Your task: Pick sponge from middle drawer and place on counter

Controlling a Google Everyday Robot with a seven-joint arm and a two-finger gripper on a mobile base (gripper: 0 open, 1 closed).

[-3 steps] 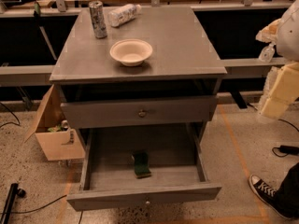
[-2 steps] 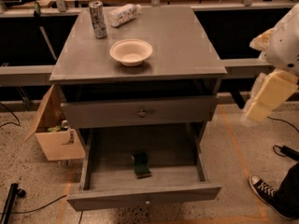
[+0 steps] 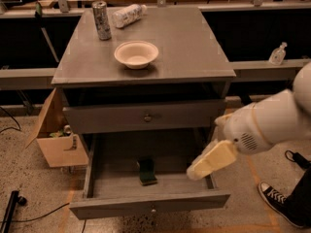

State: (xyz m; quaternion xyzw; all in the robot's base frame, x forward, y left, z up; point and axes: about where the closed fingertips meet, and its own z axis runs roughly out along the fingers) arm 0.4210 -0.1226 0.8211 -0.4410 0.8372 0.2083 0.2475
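A grey cabinet [image 3: 146, 116] is shown from above and in front, its flat top serving as the bench [image 3: 194, 47]. On the bench a white bowl [image 3: 136, 54] is seen near the front, with a metal can [image 3: 101, 20] standing upright and a plastic bottle [image 3: 129, 15] lying on its side towards the back left; the right half is bare. Below a closed upper front, the middle drawer [image 3: 146, 201] is seen pulled fully out, its long tray exposed. The robot's white arm [image 3: 272, 123] enters from the right, and the cream pincer [image 3: 204, 164] is held above the drawer's right end, angled down and to the left; it is wide open. The sponge [image 3: 147, 171] lies flat on the drawer floor near the middle, apart from the walls and well short of the pincer, its dark green face upward. The sponge is judged to be light, soft and compressible, rough rather than slippery, and not fragile. A hold across its two long sides, taken from above, is judged best, since the yellow body would yield and seat under light pressure.
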